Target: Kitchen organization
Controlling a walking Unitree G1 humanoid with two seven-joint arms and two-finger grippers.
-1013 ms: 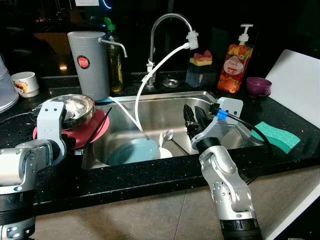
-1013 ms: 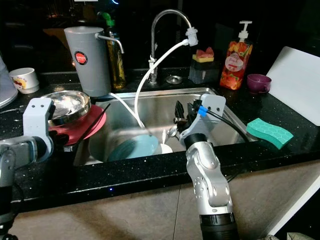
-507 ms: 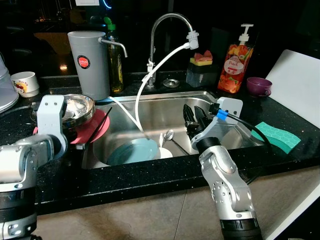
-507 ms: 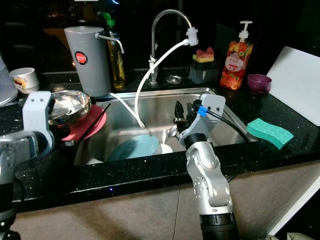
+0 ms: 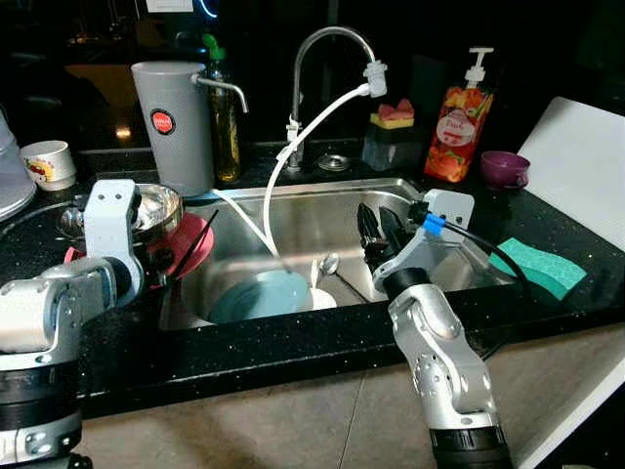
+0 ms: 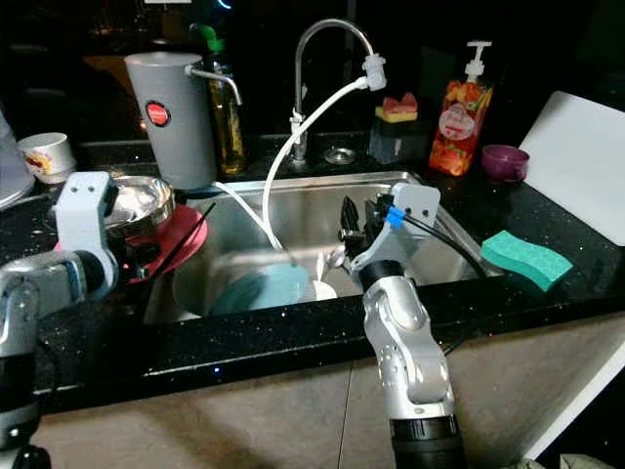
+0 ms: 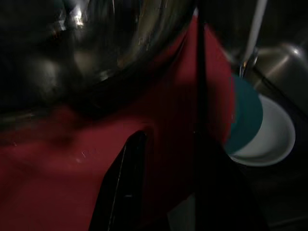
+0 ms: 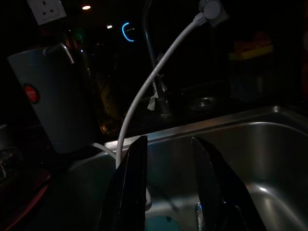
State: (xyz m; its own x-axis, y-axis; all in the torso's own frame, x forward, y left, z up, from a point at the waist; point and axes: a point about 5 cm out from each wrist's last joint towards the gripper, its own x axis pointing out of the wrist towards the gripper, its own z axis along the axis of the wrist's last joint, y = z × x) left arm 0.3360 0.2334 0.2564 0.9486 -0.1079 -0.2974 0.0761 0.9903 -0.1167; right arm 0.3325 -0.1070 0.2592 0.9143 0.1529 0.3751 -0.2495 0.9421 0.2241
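Dishes are waiting on and beside the sink (image 5: 459,278) as a humanoid robot is working at a dark kitchen surface (image 5: 293,342). Nearest the camera, at seven o'clock, the left gripper (image 7: 163,183) is nosing over the red plate (image 5: 191,244) with its jaws apart, one black finger lying over the plate's red face and the other close by the black chopstick (image 5: 192,244) that is leaning across the rim. Over the last second the left arm has been swinging in from the surface edge toward the sink, closing on the plate and the steel bowl (image 5: 156,210) stacked on it; this looks like the approach to a grasp, not yet a hold. At five o'clock the right gripper (image 8: 168,187) is hovering over the sink's near wall, its jaws apart and holding nothing, unmoved through the same second. In the basin just beyond, a teal plate (image 5: 256,296) is lying against a white bowl (image 5: 322,298) with a spoon (image 5: 327,266) beside it, the white hose (image 5: 293,147) from the tap (image 5: 327,44) trailing down to them. A green sponge (image 5: 539,266) is lying at three o'clock. Farthest back, from ten to one o'clock, a grey dispenser (image 5: 176,122), a soap bottle (image 5: 459,122) and a purple cup (image 5: 505,168) are lining the rear edge.
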